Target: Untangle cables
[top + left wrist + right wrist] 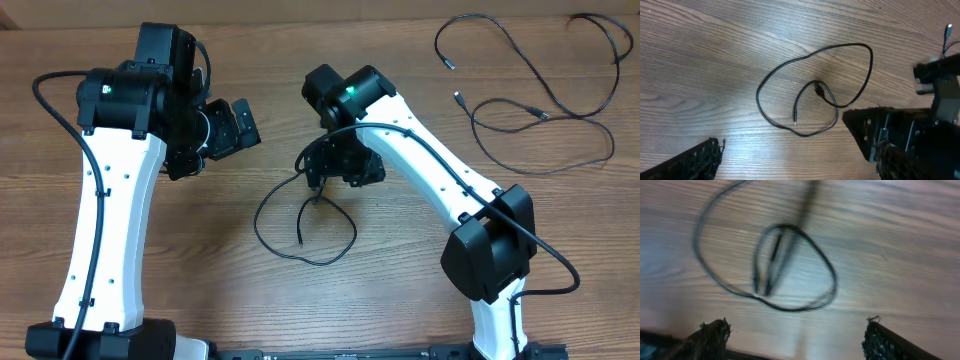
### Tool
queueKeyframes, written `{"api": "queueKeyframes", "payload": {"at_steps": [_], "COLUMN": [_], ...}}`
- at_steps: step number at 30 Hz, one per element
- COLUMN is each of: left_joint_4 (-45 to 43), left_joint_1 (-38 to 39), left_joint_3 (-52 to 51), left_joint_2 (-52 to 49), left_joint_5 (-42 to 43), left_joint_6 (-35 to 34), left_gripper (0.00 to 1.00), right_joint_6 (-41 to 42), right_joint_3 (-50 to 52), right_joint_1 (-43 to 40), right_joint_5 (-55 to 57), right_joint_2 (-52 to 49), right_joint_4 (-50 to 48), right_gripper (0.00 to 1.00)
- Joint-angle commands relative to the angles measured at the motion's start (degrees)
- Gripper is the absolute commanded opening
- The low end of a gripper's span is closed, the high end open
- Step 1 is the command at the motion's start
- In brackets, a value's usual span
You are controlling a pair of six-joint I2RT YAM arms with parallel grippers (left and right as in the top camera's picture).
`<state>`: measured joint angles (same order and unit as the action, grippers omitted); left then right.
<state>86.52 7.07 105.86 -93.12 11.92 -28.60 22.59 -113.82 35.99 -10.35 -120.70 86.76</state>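
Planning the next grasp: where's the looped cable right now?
Overhead view, mid-frame: the looped cable lies on the table directly under the right gripper, jaws open, far from the other cables at top right.

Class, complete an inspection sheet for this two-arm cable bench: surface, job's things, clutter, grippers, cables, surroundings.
Surface: wooden table, bare grain, no spills seen.
Job's things: looped cable at centre, one end lying inside its loop; long cables spread out at the far right.
Clutter: nothing seen.
Grippers: left gripper open, empty; right gripper open above the looped cable, holding nothing.
Cables: thick arm wires run along both arms.
Surroundings: nothing seen.
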Motion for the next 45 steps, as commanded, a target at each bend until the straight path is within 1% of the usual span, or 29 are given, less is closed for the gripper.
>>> {"api": "queueKeyframes", "payload": {"at_steps": [1,4,7,10,11,12,13,16,19,20,24,28,30,33,37,39,41,45], "left_joint_4": [-0.28,-0.15,0.04,0.26,0.24,0.2,0.13,0.13,0.15,0.17,0.13,-0.07,-0.07,-0.15,-0.09,-0.17,-0.11,0.39], "left_joint_1": [-0.02,-0.02,-0.02,-0.02,-0.02,-0.02,-0.02,-0.02,-0.02,-0.02,-0.02,-0.02,-0.02,-0.02,-0.02,-0.02,-0.02,-0.02], "left_joint_3": [1.27,1.27,1.27,1.27,1.27,1.27,1.27,1.27,1.27,1.27,1.22,1.22,1.22,1.22,1.22,1.22,1.22,1.22], "left_joint_2": [0.9,0.87,0.87,0.87,0.87,0.87,0.87,0.87,0.87,0.87,0.87,0.87,0.87,0.87,0.87,0.87,0.87,0.87], "left_joint_5": [-0.31,-0.33,-0.31,-0.31,-0.31,-0.31,-0.31,-0.31,-0.33,-0.33,-0.57,-0.55,-0.57,-0.55,-0.57,-0.55,-0.52,-0.57], "left_joint_6": [-0.61,-0.57,-0.57,-0.57,-0.59,-0.59,-0.59,-0.59,-0.57,-0.57,-0.57,-0.57,-0.57,-0.57,-0.52,-0.55,-0.55,-0.04], "left_gripper": [1.0,1.0,1.0,1.0,1.0,1.0,1.0,1.0,1.0,1.0,1.0,1.0,1.0,1.0,1.0,1.0,1.0,1.0], "right_joint_6": [-4.9,-2.97,2.47,6.54,7.5,8.28,9.01,9.18,9.16,9.16,9.11,8.44,6.08,-0.37,-5.01,-6.6,-6.84,-6.75], "right_joint_3": [0.17,0.26,1.36,4.07,5.22,6.67,7.78,9.46,9.09,8.59,5.14,-0.35,-2.34,-2.91,-1.86,0.31,3.23,10.56], "right_joint_1": [-0.37,-0.37,-0.33,-0.04,-0.04,-0.04,-0.04,-0.04,-0.04,-0.13,-0.96,-2.47,-3.26,-4.57,-4.79,-4.44,-4.11,-4.13], "right_joint_5": [-7.45,-5.25,-0.61,2.45,2.19,1.55,0.96,-0.48,-2.03,-2.8,-5.95,-7.82,-10.47,-16.55,-17.49,-19.82,-22.69,-30.77], "right_joint_2": [0.15,0.13,0.13,0.13,0.13,0.13,0.13,0.13,0.15,0.15,0.92,3.78,5.6,8.31,8.74,8.74,8.74,8.74], "right_joint_4": [-2.4,-4.2,-4.98,-6.1,-7.26,-8.92,-10.34,-13.73,-15.06,-14.88,-11.32,-4.96,-2.51,0.42,6.12,5.92,3.74,-3.5], "right_gripper": [0.87,0.83,0.72,0.7,0.69,0.65,0.59,0.37,0.1,0.04,0.04,0.04,0.04,0.04,0.04,0.04,0.04,0.04]}}
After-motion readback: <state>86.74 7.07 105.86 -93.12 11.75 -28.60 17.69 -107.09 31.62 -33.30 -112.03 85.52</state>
